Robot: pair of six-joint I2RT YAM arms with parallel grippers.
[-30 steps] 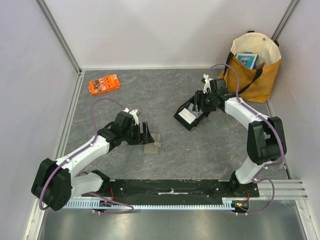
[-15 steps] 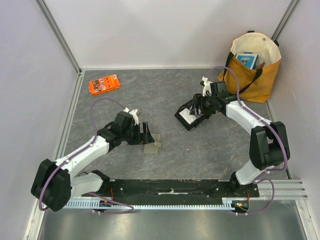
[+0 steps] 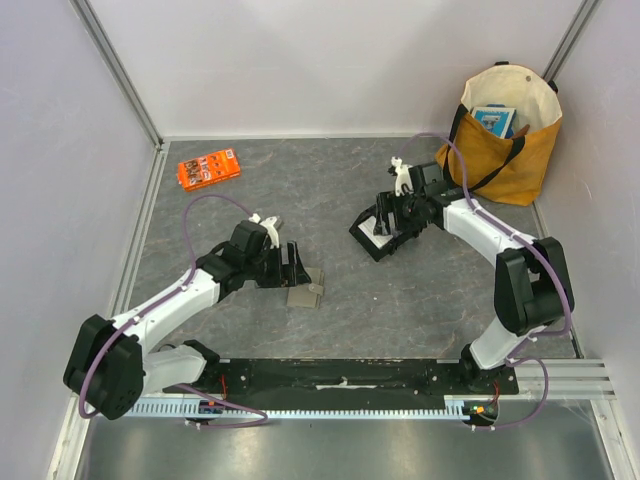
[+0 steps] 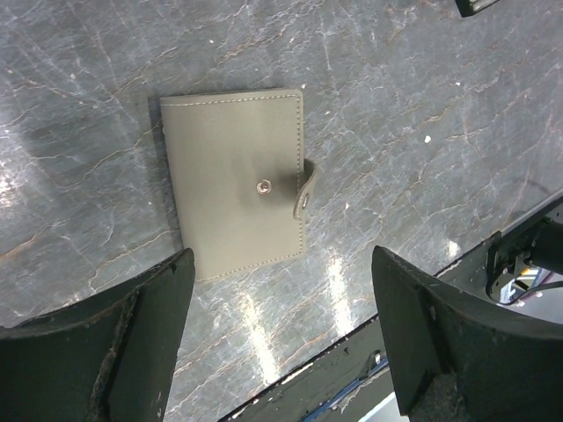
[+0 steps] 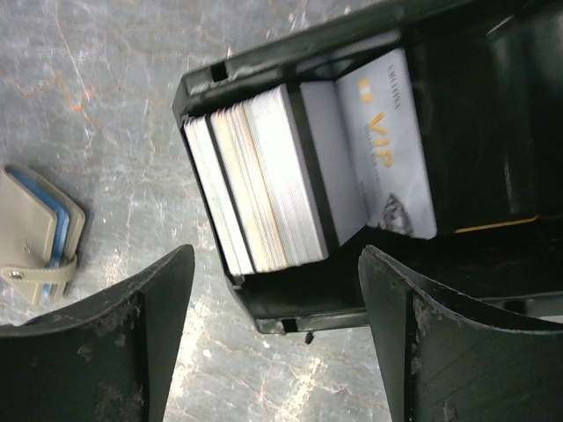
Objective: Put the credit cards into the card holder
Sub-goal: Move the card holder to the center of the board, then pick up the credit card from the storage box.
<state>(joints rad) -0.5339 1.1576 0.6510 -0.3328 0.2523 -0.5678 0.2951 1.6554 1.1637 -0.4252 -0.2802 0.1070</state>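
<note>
The right gripper [image 3: 388, 215] has slid slightly over the black tray [image 5: 290, 54] toward the tabletop's [image 3: 300, 190] near left. Its jaws have spread wider and hold nothing, poised above the credit cards [image 5: 264, 185] (a first pick looks imminent). The left gripper [image 4: 281, 290] stays wide open and empty over the folded card holder [image 4: 236, 180], near the near edge.

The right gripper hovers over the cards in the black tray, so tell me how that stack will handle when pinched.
The cards stand on edge, packed together, so several will probably lift at once. Each looks thin and smooth, likely stiff yet slippery between the fingers of the right gripper. The black tray looks light and may shift.
</note>
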